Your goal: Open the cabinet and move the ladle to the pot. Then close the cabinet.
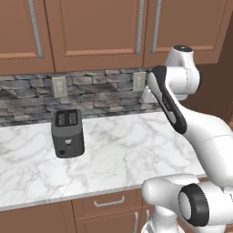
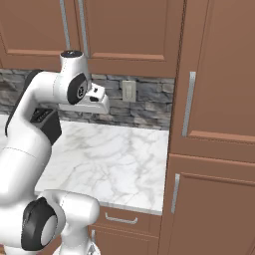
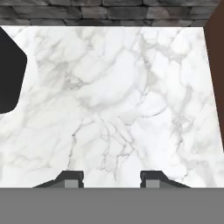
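Cabinet [image 1: 95,32] doors shut above the marble bench [image 1: 113,154]. Pincer [image 3: 112,178] hangs released over bare marble, tips spread apart, holding nothing. Dark toaster [image 1: 68,133] stands on the bench, left of the arm.

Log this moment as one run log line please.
stage: cabinet doors shut, not yet opened | gripper: open, empty, above marble counter | toaster on counter
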